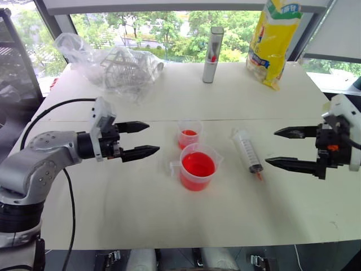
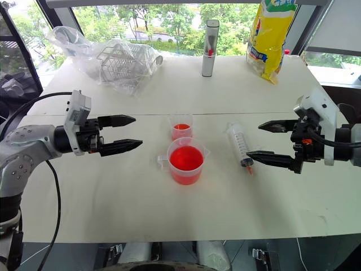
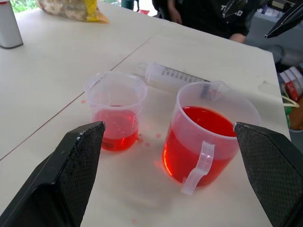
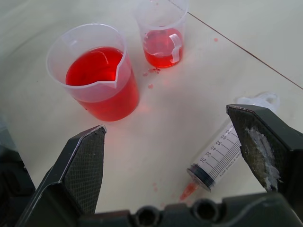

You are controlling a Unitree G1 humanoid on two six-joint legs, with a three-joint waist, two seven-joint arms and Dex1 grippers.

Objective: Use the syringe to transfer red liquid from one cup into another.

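Observation:
The larger clear beaker with a side handle stands mid-table, about half full of red liquid. Just behind it stands the smaller clear cup with a shallow layer of red liquid. The syringe lies flat on the table to the right of both, its tip toward the front, and it looks empty. A few red drops stain the table at its tip. My left gripper hovers open left of the beaker, pointing at it. My right gripper hovers open just right of the syringe, holding nothing.
Along the far edge stand a grey-white cylindrical bottle, a yellow bag and a crumpled clear plastic bag over a wire rack. A person in dark clothes is at the right side of the table. A black cable loops by my left arm.

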